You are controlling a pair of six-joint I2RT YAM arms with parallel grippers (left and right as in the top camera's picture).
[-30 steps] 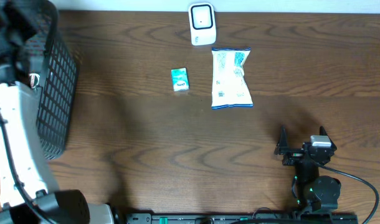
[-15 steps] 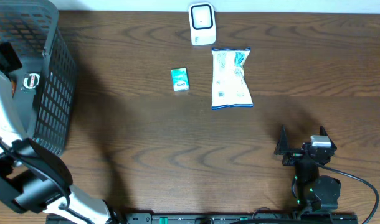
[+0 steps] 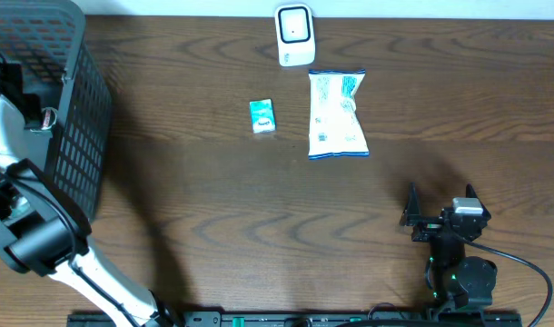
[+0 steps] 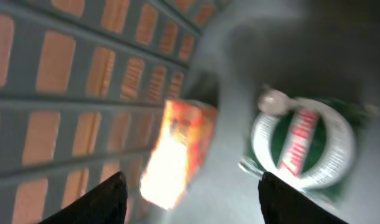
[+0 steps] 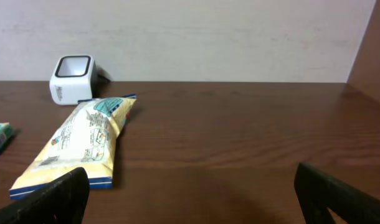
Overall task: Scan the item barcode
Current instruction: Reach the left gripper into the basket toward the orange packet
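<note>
My left gripper (image 4: pixel 193 208) is open inside the dark mesh basket (image 3: pixel 82 118) at the table's left end. Blurred below it lie an orange box (image 4: pixel 177 152) and a round green-and-white can (image 4: pixel 302 146); nothing sits between the fingers. The white barcode scanner (image 3: pixel 293 34) stands at the table's far edge, also in the right wrist view as the scanner (image 5: pixel 71 78). My right gripper (image 3: pixel 439 207) rests open and empty near the front right edge.
A pale snack bag (image 3: pixel 337 113) lies just in front of the scanner, with a small green pack (image 3: pixel 262 116) to its left. The basket's mesh wall (image 4: pixel 84 74) rises close on the left of my left gripper.
The left arm has swung and now reaches down into the basket, its jaws a little wider than a second ago. The right arm and the table items have not moved.
</note>
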